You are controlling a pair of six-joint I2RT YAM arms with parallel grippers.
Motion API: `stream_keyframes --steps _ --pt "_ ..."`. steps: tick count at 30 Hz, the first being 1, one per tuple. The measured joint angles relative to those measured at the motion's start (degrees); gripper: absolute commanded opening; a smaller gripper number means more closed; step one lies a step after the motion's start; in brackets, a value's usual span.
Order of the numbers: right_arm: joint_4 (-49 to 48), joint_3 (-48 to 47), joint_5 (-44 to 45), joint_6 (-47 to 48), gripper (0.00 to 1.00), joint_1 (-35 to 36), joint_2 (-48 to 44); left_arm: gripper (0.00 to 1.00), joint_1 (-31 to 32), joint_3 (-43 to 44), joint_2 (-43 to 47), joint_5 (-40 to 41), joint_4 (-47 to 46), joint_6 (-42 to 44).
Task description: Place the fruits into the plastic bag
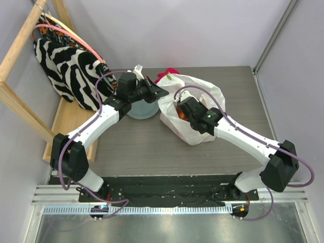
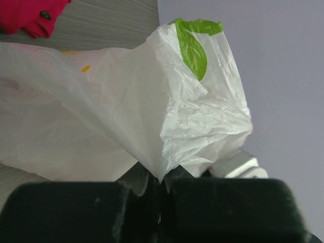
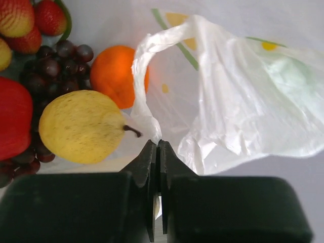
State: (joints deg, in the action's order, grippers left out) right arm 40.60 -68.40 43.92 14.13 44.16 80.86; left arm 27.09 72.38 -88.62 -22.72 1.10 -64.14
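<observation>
The white plastic bag (image 1: 195, 109) with lemon and leaf prints lies in the middle of the table. My left gripper (image 1: 161, 92) is shut on the bag's left edge (image 2: 167, 152). My right gripper (image 1: 178, 109) is shut on a handle loop of the bag (image 3: 147, 81). In the right wrist view the fruits lie inside the bag: a yellow fruit (image 3: 81, 126), an orange (image 3: 114, 73), a dark grape bunch (image 3: 55, 63), a red apple (image 3: 12, 121) and small red-yellow fruits (image 3: 25, 20).
A grey-green plate (image 1: 142, 109) sits under my left wrist. A crimson cloth (image 1: 167, 74) lies behind the bag and shows in the left wrist view (image 2: 30, 17). A zebra-striped garment (image 1: 71, 68) hangs from a wooden rack (image 1: 20, 61) at the far left.
</observation>
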Motion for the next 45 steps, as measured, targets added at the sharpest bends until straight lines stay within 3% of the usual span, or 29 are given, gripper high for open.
stream_keyframes --steps 5,12,16,20,26,29,30,32,33,34,35,38,39,42,45 --pt "0.15 -2.08 1.62 -3.10 0.01 0.02 -5.35 0.00 -0.11 0.85 -0.13 -0.50 0.15 -0.07" --pt "-1.70 -16.83 1.92 -7.06 0.01 0.02 -13.33 0.00 -0.11 6.93 -0.90 -1.20 -1.55 -2.43" --pt "-4.50 -20.59 3.02 -7.41 0.01 0.02 -17.14 0.00 -0.13 8.85 -0.76 -0.98 -3.72 -2.97" --pt "-6.88 -16.52 3.61 -7.58 0.01 -0.02 -19.69 0.00 -0.11 7.69 -0.66 -0.52 -4.07 -1.42" --pt "-8.20 0.28 2.56 -11.32 0.01 -0.09 -21.57 0.00 -0.11 2.36 -2.12 -1.22 -3.78 4.11" --pt "-6.10 5.35 1.01 -14.34 0.11 -0.09 -21.20 0.18 -0.09 0.68 -3.52 -1.57 -2.67 7.91" --pt "-5.55 5.64 0.79 -15.19 0.14 -0.09 -21.44 0.36 0.02 0.39 -3.63 -1.57 -2.05 9.20" --pt "-5.75 5.62 0.17 -16.39 0.28 -0.09 -22.38 0.54 0.33 0.35 -3.58 -1.51 -1.11 12.07" --pt "-5.88 5.60 -0.28 -16.68 0.34 -0.11 -23.28 0.69 0.44 0.39 -3.45 -1.31 -0.81 13.31" --pt "-5.86 5.40 -0.76 -16.98 0.41 -0.13 -24.15 0.76 0.55 0.39 -3.13 -0.94 -0.02 14.67" --pt "-5.88 4.83 -1.75 -16.98 0.57 -0.13 -24.96 0.81 0.61 0.39 -2.91 -0.83 0.35 15.65" --pt "-6.49 2.69 -4.96 -16.79 0.77 -0.20 -26.05 0.92 0.70 0.26 -0.66 1.68 2.23 18.34" --pt "-6.97 1.97 -6.29 -16.63 0.79 -0.22 -26.27 0.99 0.79 -0.22 0.76 2.91 2.38 19.04" --pt "-8.48 -0.37 -9.53 -16.50 0.89 -0.28 -26.60 1.00 0.83 -3.28 7.34 7.93 2.60 21.22" --pt "-9.92 -2.73 -12.00 -17.18 0.91 -1.11 -26.27 1.00 0.90 -6.80 14.71 13.84 2.82 23.30"
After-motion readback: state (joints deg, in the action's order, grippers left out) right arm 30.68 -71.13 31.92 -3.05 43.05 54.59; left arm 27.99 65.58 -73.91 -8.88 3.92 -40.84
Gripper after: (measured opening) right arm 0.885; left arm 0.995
